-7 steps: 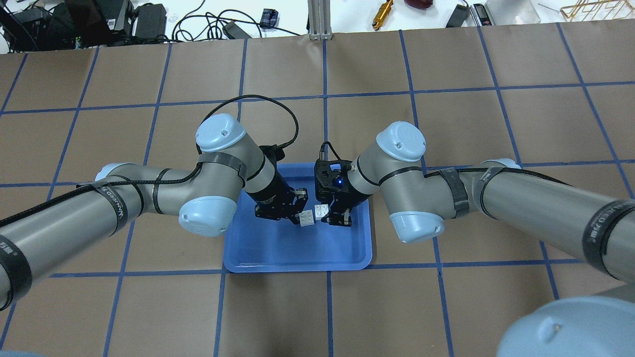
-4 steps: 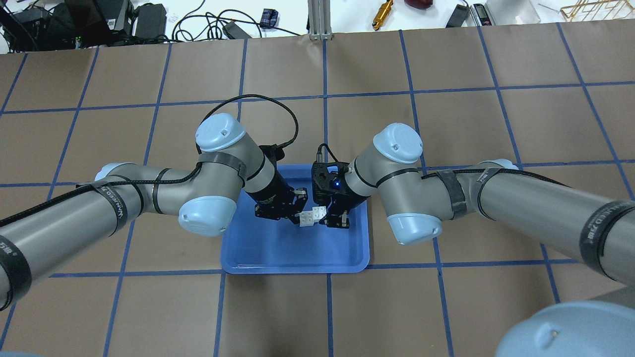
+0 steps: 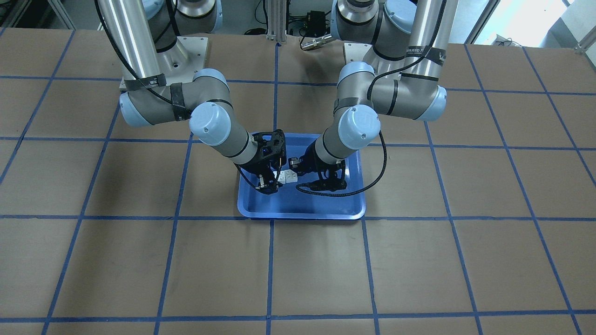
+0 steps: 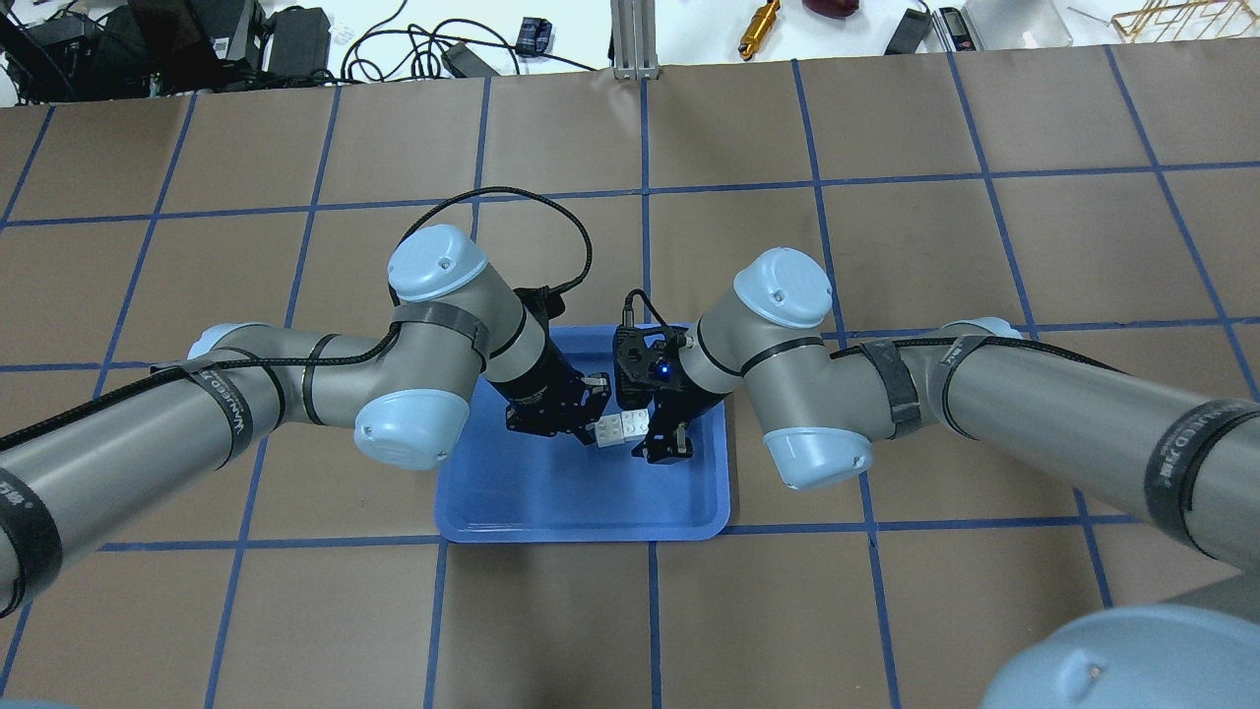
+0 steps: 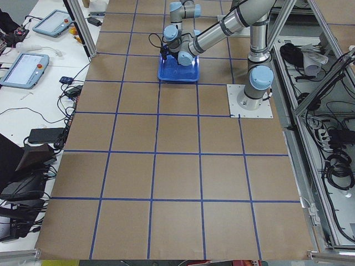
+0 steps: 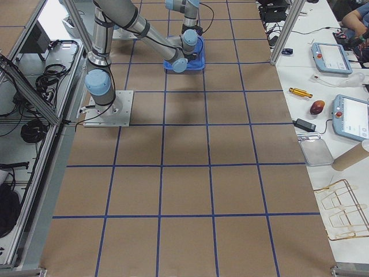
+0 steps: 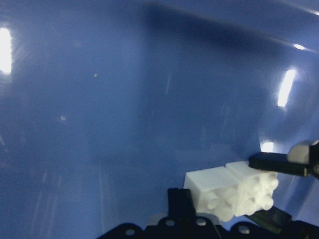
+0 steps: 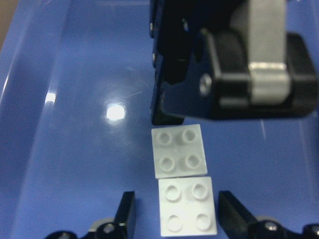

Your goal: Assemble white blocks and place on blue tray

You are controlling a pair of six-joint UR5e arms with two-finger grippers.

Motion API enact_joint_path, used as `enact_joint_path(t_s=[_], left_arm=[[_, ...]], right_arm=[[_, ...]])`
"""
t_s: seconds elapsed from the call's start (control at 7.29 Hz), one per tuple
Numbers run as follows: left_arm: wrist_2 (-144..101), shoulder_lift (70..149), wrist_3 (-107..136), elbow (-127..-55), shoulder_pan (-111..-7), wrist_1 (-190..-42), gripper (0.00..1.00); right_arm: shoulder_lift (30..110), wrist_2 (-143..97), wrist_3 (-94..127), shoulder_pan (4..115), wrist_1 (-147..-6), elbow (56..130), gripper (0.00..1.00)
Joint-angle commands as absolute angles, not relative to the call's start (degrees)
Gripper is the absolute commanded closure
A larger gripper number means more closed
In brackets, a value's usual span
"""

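Observation:
Two white studded blocks lie edge to edge over the blue tray [image 4: 581, 537], also seen from the front [image 3: 302, 215]. My left gripper [image 4: 594, 421] is shut beside the left block [image 4: 608, 431], and one finger shows beside it in the left wrist view [image 7: 209, 191]. My right gripper [image 4: 655, 431] is open around the right block [image 4: 636, 421]. In the right wrist view its fingertips [image 8: 128, 214] flank that block [image 8: 188, 209] with a gap on one side. The left block [image 8: 179, 150] lies just beyond.
The tray sits on a brown table with blue grid lines [image 4: 650, 630]. Both forearms lean in over the tray's sides. Cables, tools and boxes lie past the far edge [image 4: 472, 59]. Tablets lie on the side benches [image 5: 28, 64].
My right gripper has moved left, bringing its block against the left one and closing the gap. The tray has slid slightly left. My left arm has held still.

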State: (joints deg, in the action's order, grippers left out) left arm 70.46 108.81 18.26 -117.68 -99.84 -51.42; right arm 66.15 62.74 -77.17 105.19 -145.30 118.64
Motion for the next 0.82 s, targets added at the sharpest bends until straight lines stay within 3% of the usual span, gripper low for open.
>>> enact_joint_path(t_s=[0.0, 0.27, 0.69], left_arm=[[70.5, 108.8, 18.1, -117.7, -99.8, -51.4, 1.0], [70.5, 108.5, 18.0, -117.6, -99.8, -51.3, 1.0], [70.5, 108.4, 18.0, -117.3, -99.8, -51.0, 1.0]], right_arm=[[66.5, 62.8, -77.1, 105.1, -145.3, 118.5, 0.2], [66.7, 62.8, -76.4, 104.6, -145.4, 118.0, 0.11], [72.0, 63.8, -73.6, 103.5, -143.3, 116.2, 0.08]])
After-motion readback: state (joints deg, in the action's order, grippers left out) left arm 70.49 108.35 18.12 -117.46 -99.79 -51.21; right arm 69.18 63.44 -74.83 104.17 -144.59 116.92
